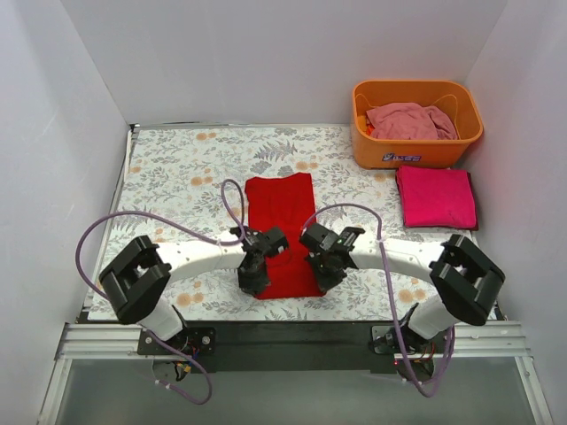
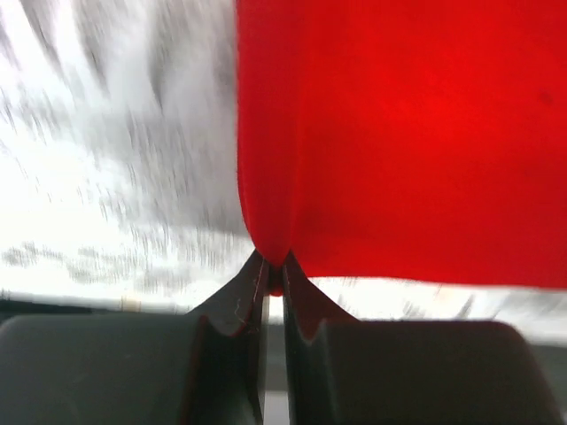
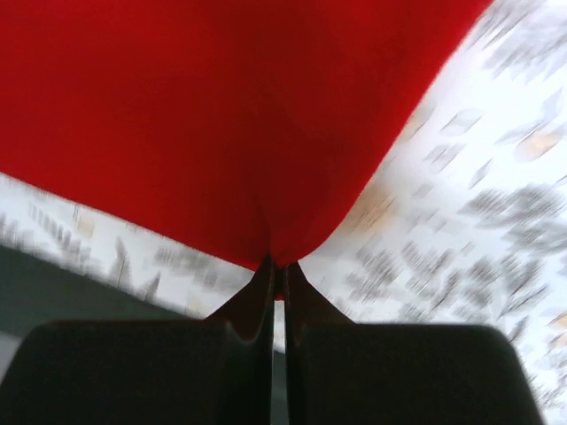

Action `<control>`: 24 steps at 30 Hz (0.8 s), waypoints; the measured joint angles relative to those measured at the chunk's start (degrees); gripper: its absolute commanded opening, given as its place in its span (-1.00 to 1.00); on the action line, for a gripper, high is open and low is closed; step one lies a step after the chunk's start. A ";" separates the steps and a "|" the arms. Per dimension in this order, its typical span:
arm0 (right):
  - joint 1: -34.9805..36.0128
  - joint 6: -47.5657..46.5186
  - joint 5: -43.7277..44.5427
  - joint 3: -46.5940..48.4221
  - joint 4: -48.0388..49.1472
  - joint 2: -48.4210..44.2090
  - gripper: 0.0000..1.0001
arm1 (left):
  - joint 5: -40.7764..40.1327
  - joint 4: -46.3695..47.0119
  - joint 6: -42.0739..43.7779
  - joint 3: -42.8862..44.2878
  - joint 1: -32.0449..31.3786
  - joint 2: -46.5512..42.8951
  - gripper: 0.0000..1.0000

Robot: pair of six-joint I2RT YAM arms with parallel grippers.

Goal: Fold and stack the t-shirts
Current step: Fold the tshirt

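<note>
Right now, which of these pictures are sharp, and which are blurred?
Top external: sharp and evenly lit, the red t-shirt crisp. Left wrist: the floral tablecloth is streaked with blur, while the left gripper is sharp. Right wrist: the same, with the pattern smeared and the right gripper in focus.

The only lettering in view is a small white sticker (image 1: 400,158) with dark print, low on the front wall of the orange basket (image 1: 443,149); its characters are too small and blurred to read; nothing else is legible.
</note>
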 measured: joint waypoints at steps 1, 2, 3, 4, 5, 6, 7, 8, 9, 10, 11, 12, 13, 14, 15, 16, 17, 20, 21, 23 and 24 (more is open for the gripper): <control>1.79 0.63 -0.55 -0.48 -1.55 -1.27 -0.97 | -0.24 -1.62 -1.36 -0.39 -2.67 -1.22 -1.00; 3.67 1.53 -1.36 -0.90 -3.45 -2.89 -0.97 | -0.15 -3.39 -2.82 -0.76 -5.79 -2.82 -1.00; 6.08 2.71 -2.19 -1.25 -5.42 -4.70 -0.97 | 0.22 -5.57 -4.87 -1.01 -9.70 -4.68 -1.00; 8.41 4.07 -2.86 -1.53 -7.37 -6.82 -0.97 | 0.42 -7.48 -7.06 -1.14 -13.84 -6.62 -1.00; 10.43 5.40 -3.65 -1.70 -9.49 -9.05 -0.97 | 0.83 -9.11 -8.92 -1.27 -17.79 -8.63 -1.00; 13.03 7.41 -4.48 -1.70 -11.45 -11.39 -0.97 | 1.81 -10.88 -10.47 -1.29 -22.62 -10.51 -1.00; 15.26 9.35 -5.22 -1.70 -12.90 -13.79 -0.97 | 2.73 -12.44 -11.78 -1.31 -26.91 -12.31 -1.00; 17.31 11.17 -6.27 -1.68 -14.08 -16.09 -0.97 | 3.74 -13.75 -12.79 -1.29 -30.86 -13.75 -1.00; 19.19 12.98 -7.37 -1.66 -14.97 -18.29 -0.97 | 5.18 -14.97 -13.66 -1.25 -34.32 -14.82 -1.00; 20.35 14.36 -8.22 -1.60 -15.54 -19.96 -0.97 | 5.75 -16.22 -14.38 -1.05 -37.05 -15.41 -1.00; 21.46 15.82 -9.25 -1.40 -16.13 -21.62 -0.97 | 6.29 -17.53 -15.02 -0.44 -38.77 -15.45 -1.00; 22.12 17.03 -9.90 -0.90 -16.85 -22.86 -0.97 | 6.62 -18.32 -15.45 0.33 -39.78 -15.32 -1.00; 22.36 17.90 -9.94 0.13 -17.92 -23.56 -0.97 | 6.64 -19.02 -15.80 1.31 -40.26 -15.19 -1.00; 22.34 18.29 -9.68 1.51 -19.06 -23.89 -0.97 | 6.45 -19.65 -16.04 2.32 -40.22 -15.21 -1.00; 21.99 18.40 -9.09 3.13 -20.33 -23.93 -0.97 | 6.01 -20.28 -16.17 3.23 -39.78 -15.54 -1.00; 21.31 18.34 -8.57 4.87 -21.42 -23.89 -0.97 | 5.60 -20.72 -16.28 3.80 -38.97 -16.26 -1.00; 20.35 18.05 -7.91 6.82 -22.71 -23.65 -0.97 | 4.96 -21.14 -16.37 4.13 -37.70 -17.42 -1.00; 16.11 15.98 -6.08 12.07 -24.76 -22.64 -0.97 | 3.30 -22.58 -16.57 4.50 -29.86 -22.91 -1.00; 14.60 14.97 -5.55 13.57 -25.09 -22.01 -0.97 | 2.40 -23.06 -16.61 4.68 -26.36 -24.76 -1.00; 11.63 12.96 -4.70 16.11 -25.73 -20.39 -0.97 | 0.68 -23.96 -16.76 5.46 -20.24 -27.32 -1.00; 10.43 11.78 -4.35 17.42 -26.21 -19.32 -0.97 | -0.04 -24.22 -16.81 5.97 -17.90 -27.96 -1.00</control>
